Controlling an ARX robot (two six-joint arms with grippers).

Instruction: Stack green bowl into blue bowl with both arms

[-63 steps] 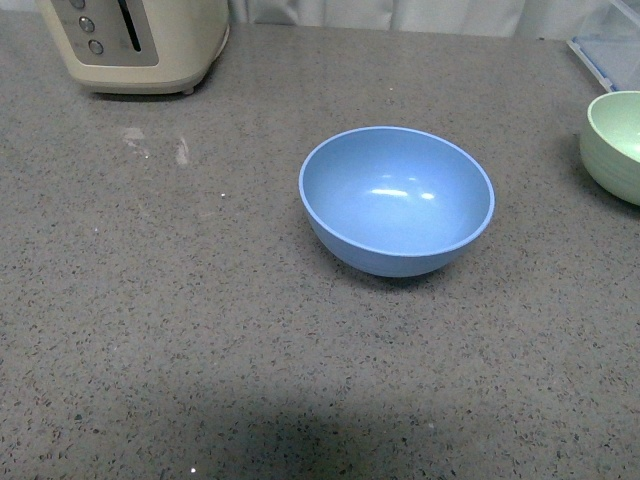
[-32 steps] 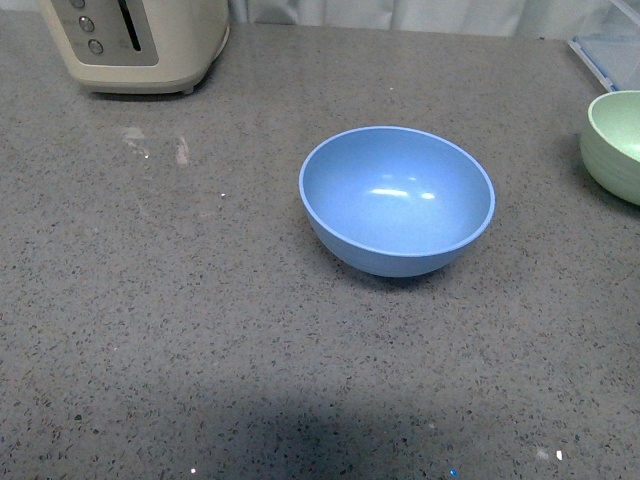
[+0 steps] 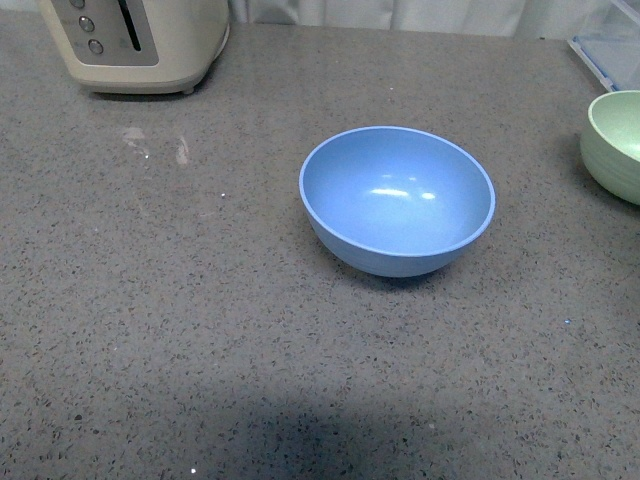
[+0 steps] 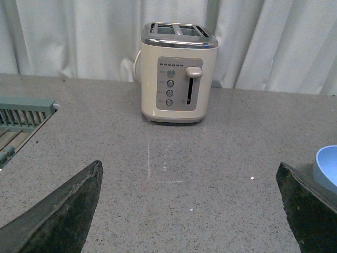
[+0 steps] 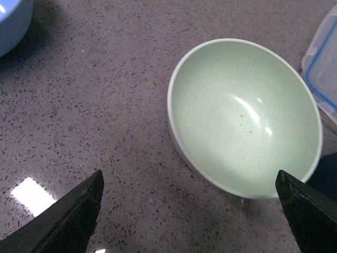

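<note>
The blue bowl [image 3: 397,199] stands upright and empty in the middle of the grey counter; neither arm shows in the front view. At the right edge sits the green bowl [image 3: 617,144], cut off by the frame. In the right wrist view the green bowl [image 5: 245,117] lies upright just ahead of my open right gripper [image 5: 189,211], whose black fingers [image 5: 71,221] are wide apart with nothing between them. A sliver of the blue bowl [image 5: 13,23] shows there too. My left gripper [image 4: 189,208] is open over bare counter, with the blue bowl's rim [image 4: 327,167] beside one finger.
A cream toaster [image 3: 140,42] stands at the back left, also ahead of the left gripper, toaster [image 4: 178,74]. A clear lidded container [image 3: 610,45] sits at the back right, next to the green bowl. A green dish rack [image 4: 23,118] lies off to one side. Curtains hang behind.
</note>
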